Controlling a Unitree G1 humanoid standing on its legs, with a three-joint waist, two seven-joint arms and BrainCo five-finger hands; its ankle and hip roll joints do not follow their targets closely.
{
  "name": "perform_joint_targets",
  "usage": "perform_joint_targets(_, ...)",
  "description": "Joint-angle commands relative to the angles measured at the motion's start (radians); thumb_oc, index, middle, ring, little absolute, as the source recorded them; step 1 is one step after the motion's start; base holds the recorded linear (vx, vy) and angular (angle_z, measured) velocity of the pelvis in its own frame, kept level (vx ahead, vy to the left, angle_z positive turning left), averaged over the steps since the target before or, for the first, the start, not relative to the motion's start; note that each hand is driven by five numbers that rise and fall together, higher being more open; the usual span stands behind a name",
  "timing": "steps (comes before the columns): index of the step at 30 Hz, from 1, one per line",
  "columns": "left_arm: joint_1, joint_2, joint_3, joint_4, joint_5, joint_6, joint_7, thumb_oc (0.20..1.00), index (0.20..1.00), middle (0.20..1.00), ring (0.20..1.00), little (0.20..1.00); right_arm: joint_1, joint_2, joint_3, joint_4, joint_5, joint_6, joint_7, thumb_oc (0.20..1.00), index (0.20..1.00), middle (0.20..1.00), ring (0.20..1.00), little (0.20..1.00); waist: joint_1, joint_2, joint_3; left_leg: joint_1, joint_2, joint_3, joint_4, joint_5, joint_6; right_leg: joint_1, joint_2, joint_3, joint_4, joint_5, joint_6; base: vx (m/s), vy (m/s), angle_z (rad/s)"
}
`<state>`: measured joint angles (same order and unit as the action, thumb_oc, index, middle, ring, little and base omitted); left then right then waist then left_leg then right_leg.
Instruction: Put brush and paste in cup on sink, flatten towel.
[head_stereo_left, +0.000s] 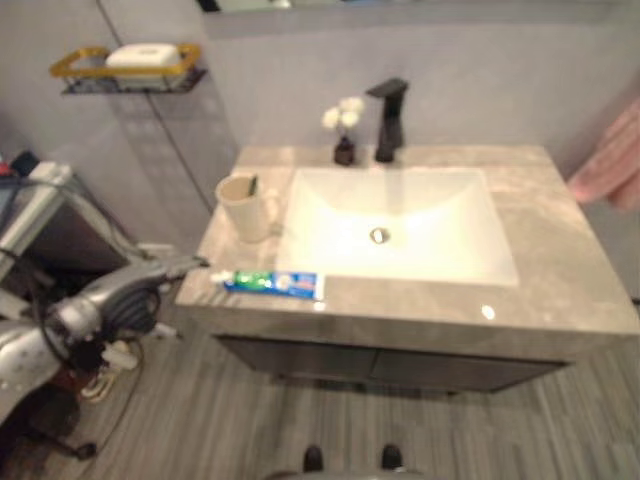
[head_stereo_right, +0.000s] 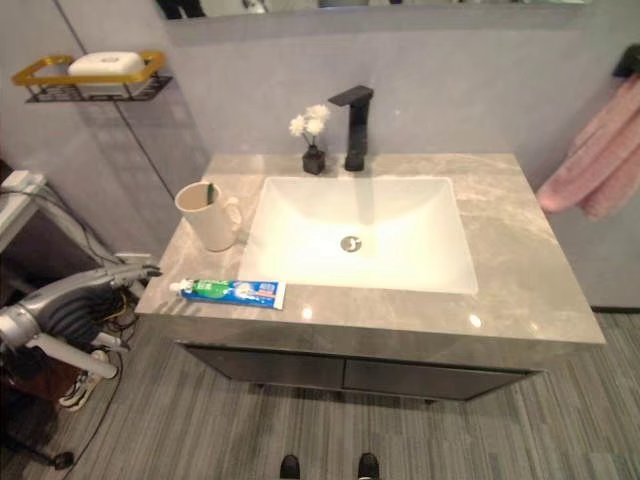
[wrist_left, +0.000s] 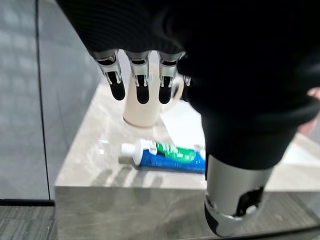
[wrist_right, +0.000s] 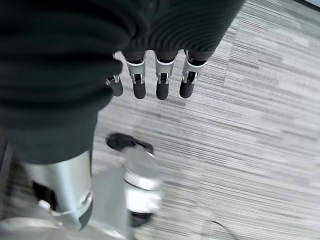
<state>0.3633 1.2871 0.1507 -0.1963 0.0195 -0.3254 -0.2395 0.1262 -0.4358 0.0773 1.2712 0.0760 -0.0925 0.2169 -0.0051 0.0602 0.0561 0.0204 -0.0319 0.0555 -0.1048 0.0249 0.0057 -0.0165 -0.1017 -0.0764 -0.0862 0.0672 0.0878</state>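
A cream cup (head_stereo_left: 247, 207) stands on the grey counter (head_stereo_left: 560, 270) left of the basin, with a green brush (head_stereo_left: 253, 185) standing in it. The blue-and-green paste tube (head_stereo_left: 272, 283) lies flat near the counter's front left edge. My left hand (head_stereo_left: 160, 272) hovers just off the counter's left edge, fingers straight and holding nothing; in its wrist view the left hand (wrist_left: 142, 80) points at the tube (wrist_left: 167, 155) and the cup (wrist_left: 142, 107). A pink towel (head_stereo_right: 595, 160) hangs bunched on the right wall. My right hand (wrist_right: 162, 80) hangs over the floor, fingers straight and empty.
A white basin (head_stereo_left: 400, 235) fills the counter's middle, with a black faucet (head_stereo_left: 388, 120) and a small flower vase (head_stereo_left: 344, 130) behind it. A wire shelf with soap (head_stereo_left: 130, 65) hangs on the left wall. Equipment stands on the floor at the left.
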Motion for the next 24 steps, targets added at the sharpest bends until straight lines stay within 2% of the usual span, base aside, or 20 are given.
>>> perform_joint_targets(1,-0.01,0.048,0.072,0.013,0.008,-0.032,0.025,1.0,1.0,1.0,1.0,1.0,-0.035,-0.043,0.02,-0.001,0.004,-0.03,-0.012,1.0,1.0,1.0,1.0,1.0,-0.009,-0.01,0.006,0.02,-0.007,0.078,0.018,-0.13,0.042,0.042,-0.04,0.03,-0.001,-0.017,0.083,0.0,0.079,-0.45)
perform_joint_targets(6,0.033,0.059,0.083,0.017,0.011,-0.031,0.0,1.0,1.0,1.0,1.0,1.0,-0.026,-0.054,0.035,-0.015,-0.037,-0.028,-0.01,1.0,1.0,1.0,1.0,1.0,-0.012,-0.015,0.011,0.032,-0.012,0.108,0.018,-0.141,0.054,0.035,-0.044,0.057,-0.001,-0.003,0.093,0.01,0.098,-0.29)
perform_joint_targets(15,0.045,0.058,0.066,0.027,0.087,-0.033,-0.01,1.0,1.0,1.0,1.0,1.0,-0.022,-0.035,0.082,-0.054,-0.111,-0.027,-0.005,1.0,1.0,1.0,1.0,1.0,-0.011,-0.017,0.016,0.026,-0.025,0.123,0.018,-0.146,0.069,0.018,-0.061,0.064,-0.001,0.011,0.102,0.01,0.071,-0.07)
perform_joint_targets(20,0.016,0.069,0.01,0.061,0.144,-0.051,-0.003,1.0,1.0,1.0,1.0,1.0,0.003,-0.054,0.097,-0.09,-0.145,-0.036,-0.005,1.0,1.0,1.0,1.0,1.0,-0.017,-0.028,0.017,0.018,-0.036,0.12,0.018,-0.148,0.075,0.013,-0.074,0.052,-0.001,0.017,0.112,0.01,0.059,-0.05)
perform_joint_targets(24,-0.026,0.058,-0.037,0.088,0.146,-0.051,0.001,1.0,1.0,1.0,1.0,1.0,0.007,-0.057,0.056,-0.072,-0.087,-0.031,-0.006,1.0,1.0,1.0,1.0,1.0,-0.022,-0.026,0.013,0.011,-0.041,0.111,0.018,-0.148,0.078,0.011,-0.08,0.04,-0.001,0.02,0.115,0.02,0.046,0.05)
